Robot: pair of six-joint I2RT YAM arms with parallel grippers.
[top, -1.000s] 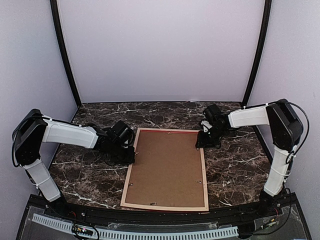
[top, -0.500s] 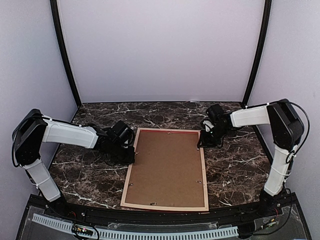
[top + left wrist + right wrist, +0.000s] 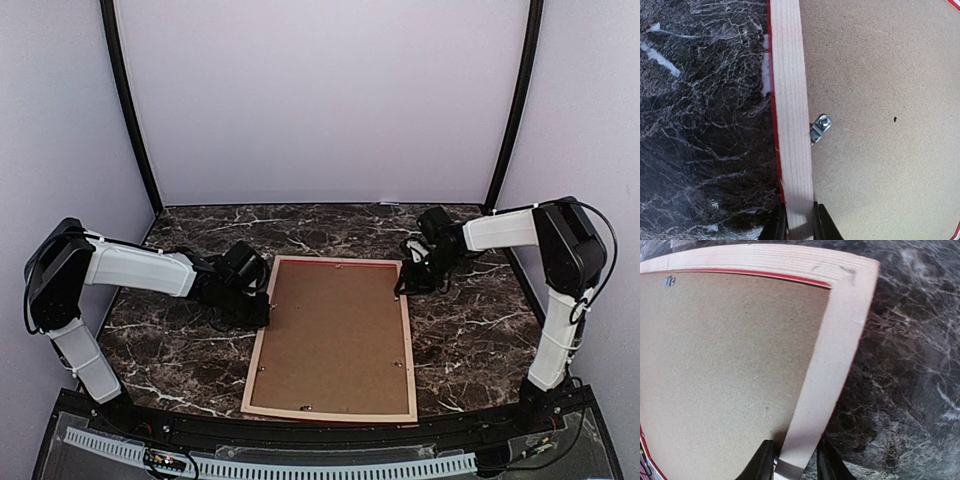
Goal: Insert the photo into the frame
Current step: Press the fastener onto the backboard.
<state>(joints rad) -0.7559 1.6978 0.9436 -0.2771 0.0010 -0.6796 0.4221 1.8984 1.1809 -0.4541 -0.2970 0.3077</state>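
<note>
1. The frame [image 3: 330, 413] lies face down in the middle of the dark marble table [image 3: 150, 350]. Its pale wood back is up, its near end is close to the arm bases, and a thin red edge shows along the rim.
2. A brown board [image 3: 335, 335] fills its opening. A small metal clip [image 3: 820, 127] sits at the left rail's inner edge, reaching over the board.
3. The left tool [image 3: 258, 312] is clenched on the frame's left rail in its far half, with one finger on the table side and one over the board.
4. The right tool [image 3: 405, 283] stands open around the right rail just short of the far right corner, fingers astride the wood.
5. The frame's far end lies apart from the pale wall [image 3: 320, 100].
</note>
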